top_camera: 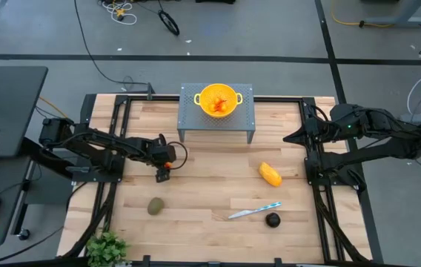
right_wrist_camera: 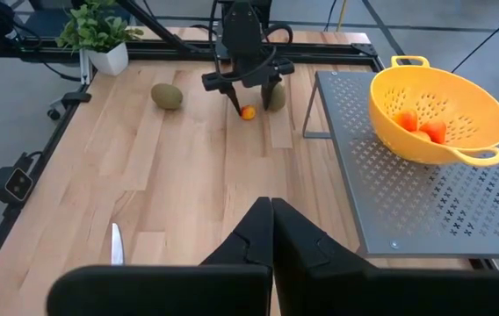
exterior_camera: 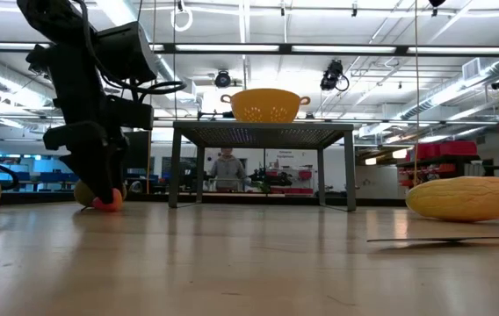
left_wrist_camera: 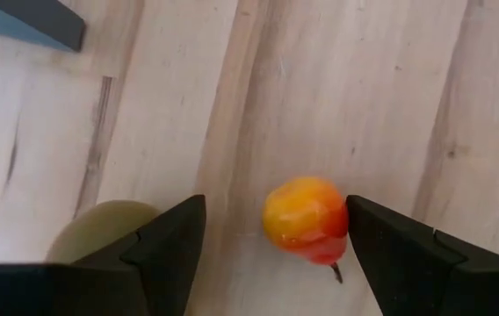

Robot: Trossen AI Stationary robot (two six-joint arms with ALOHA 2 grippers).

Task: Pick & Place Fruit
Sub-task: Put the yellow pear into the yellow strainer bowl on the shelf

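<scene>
A tiny orange-red fruit [left_wrist_camera: 307,219] lies on the wooden table [top_camera: 210,185], between the fingers of my open left gripper [left_wrist_camera: 276,202], which points steeply down at it [top_camera: 162,176]. An olive-brown oval [left_wrist_camera: 100,233] lies just outside one finger. A second olive-brown oval [top_camera: 156,206], a yellow-orange oblong [top_camera: 270,174] and a dark round fruit [top_camera: 272,219] also lie on the table. The yellow bowl [top_camera: 220,100] holds orange-red pieces [right_wrist_camera: 421,125]. My right gripper [right_wrist_camera: 271,219] waits shut, high at the table's right side. My left gripper stands astride the tiny orange-red fruit from above. One finger [left_wrist_camera: 381,246] stands right at the fruit's red side [left_wrist_camera: 337,230]; I cannot tell whether it touches. The other finger stands clear of it. The fruit rests on the table.
The bowl sits on a grey perforated stand [top_camera: 244,111] at the table's far middle. A knife [top_camera: 255,211] lies near the dark round fruit. A potted plant [top_camera: 107,248] stands at the near left corner. Bare wood lies in the table's middle.
</scene>
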